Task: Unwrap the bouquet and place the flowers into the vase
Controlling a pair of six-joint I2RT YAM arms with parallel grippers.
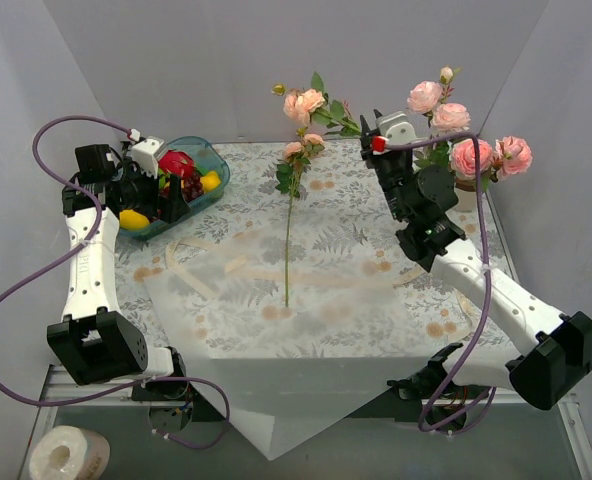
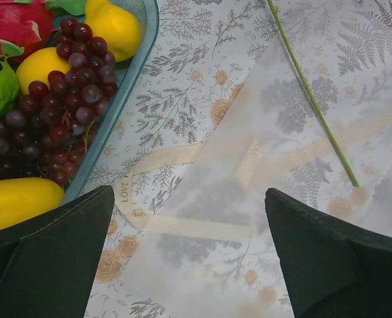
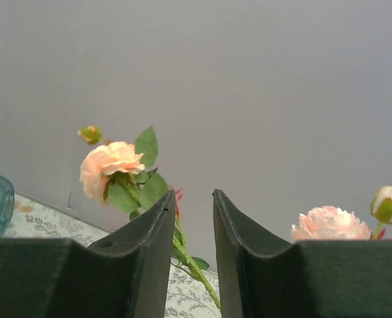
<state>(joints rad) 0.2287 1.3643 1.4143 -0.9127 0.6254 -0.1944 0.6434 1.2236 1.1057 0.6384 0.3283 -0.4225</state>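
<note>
One loose flower (image 1: 286, 178) lies lengthwise on the unfolded wrapping paper (image 1: 226, 330). Its stem end is near the paper's middle and its blooms point past the far edge. The right gripper (image 3: 193, 193), beyond the paper's far right corner, has fingers narrowly apart. The left gripper (image 2: 189, 192) hangs over the paper's left edge, spread wide.

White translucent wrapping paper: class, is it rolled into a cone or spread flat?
Spread flat: the white translucent paper sheet lies open over the floral-print tablecloth, whose pattern shows through, with one thin green rose stem lying on top.
</note>
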